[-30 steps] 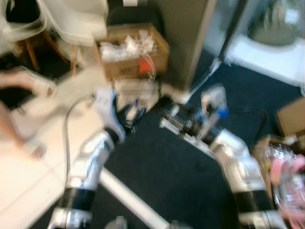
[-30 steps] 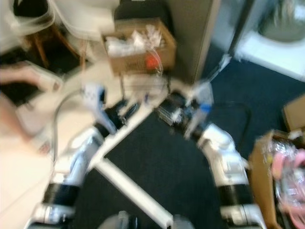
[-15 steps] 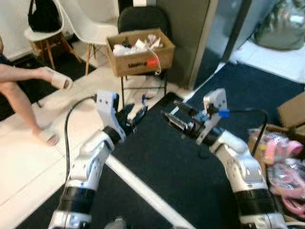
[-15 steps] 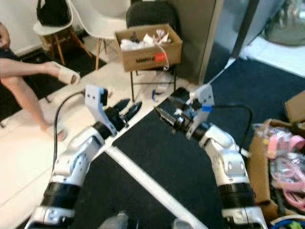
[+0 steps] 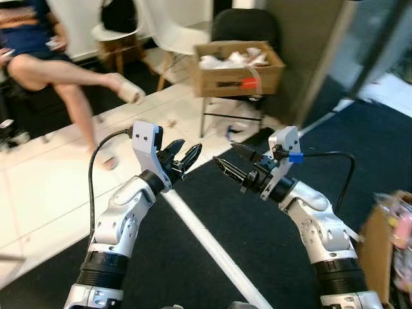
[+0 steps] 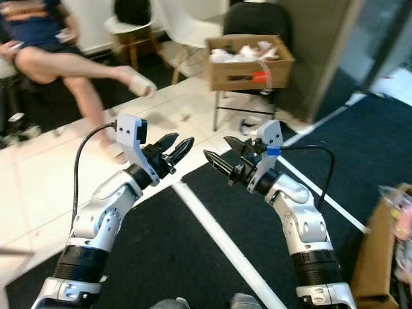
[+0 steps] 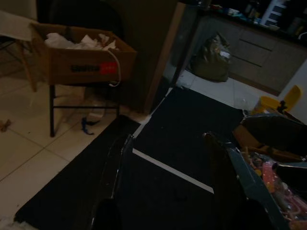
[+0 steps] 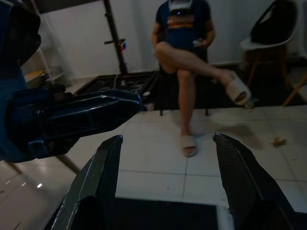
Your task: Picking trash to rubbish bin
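A cardboard box (image 5: 241, 67) full of crumpled white paper stands on a black chair frame, ahead of both arms. A small brown scrap (image 6: 187, 117) lies on the white tiles, and a blue bit (image 5: 230, 133) lies under the chair. My left gripper (image 5: 191, 147) is held up over the carpet edge, open and empty. My right gripper (image 5: 224, 152) faces it from close by, also open and empty. The left wrist view looks between its fingers (image 7: 115, 167) at the black carpet. The right wrist view looks between its fingers (image 8: 103, 177) at the tiles.
A person (image 5: 38, 51) sits at the far left with one sandalled foot (image 5: 125, 87) stretched out. White chairs (image 5: 174, 26) stand behind. A white tape line (image 5: 206, 238) crosses the black carpet. A second cardboard box with pink items (image 5: 393, 238) sits at the right edge. A dark partition (image 5: 309, 51) rises behind the box.
The camera has swung left, so the seated person shows more and the right-hand box less. Blur has cleared. Both grippers stay open and have drawn closer together.
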